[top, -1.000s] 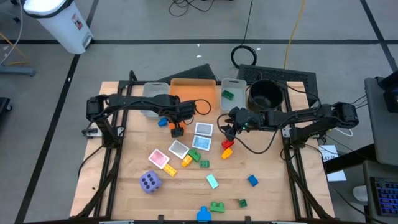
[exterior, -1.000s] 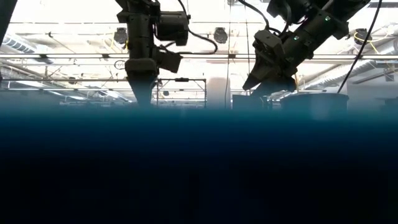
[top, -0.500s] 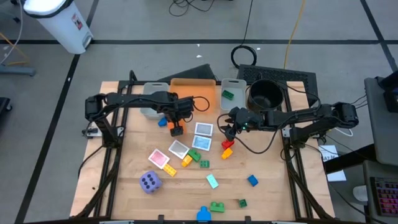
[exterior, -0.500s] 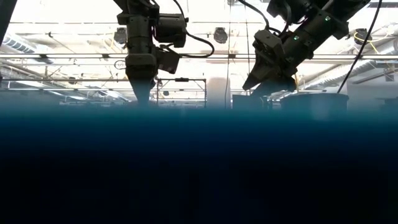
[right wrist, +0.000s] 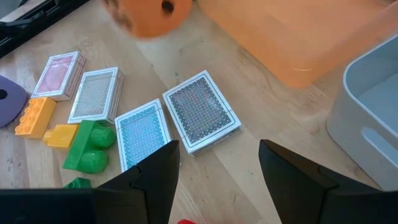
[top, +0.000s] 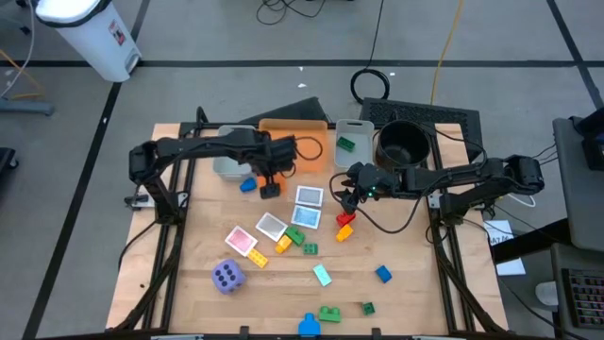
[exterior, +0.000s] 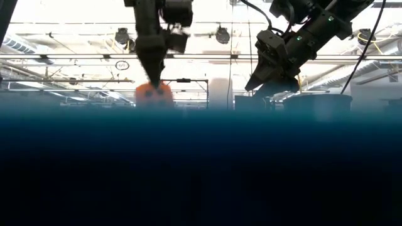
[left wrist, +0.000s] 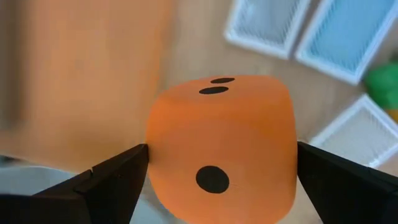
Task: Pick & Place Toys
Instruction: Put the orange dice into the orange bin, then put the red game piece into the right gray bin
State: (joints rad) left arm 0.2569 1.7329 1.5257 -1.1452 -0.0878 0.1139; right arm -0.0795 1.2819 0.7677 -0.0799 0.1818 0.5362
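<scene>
My left gripper (top: 270, 186) points down over the far middle of the table, spread wide around the orange foam die (left wrist: 221, 143), which also shows in the low view (exterior: 154, 93). My right gripper (right wrist: 219, 168) hangs open to its right, slanting down over the picture cards (right wrist: 202, 112), fingers apart with only table between their tips. A red sliver (right wrist: 186, 221) shows between them at the picture's edge; whether it touches, I cannot tell. The purple die (top: 227, 276) sits on the table at the near left. Small bricks (top: 383, 274) lie scattered. My left gripper pinches the orange die by two opposite side faces (left wrist: 158, 162), one finger (left wrist: 115, 183) on each side. The fingers come from above, pointing down. The die hangs between them, lifted clear of the table, with a one-pip face toward the wrist camera.
An orange bin (top: 293, 142) stands at the far edge between two grey bins (top: 234, 151), the right one (top: 351, 142) holding a green brick. A black bowl (top: 404, 142) is at the far right. Green and blue bricks (top: 329, 312) lie near the front edge.
My left gripper has risen and drifted a little toward the far edge, carrying the orange die up off the table; in the low view the die has come up into sight below the fingers. The right arm has kept still.
</scene>
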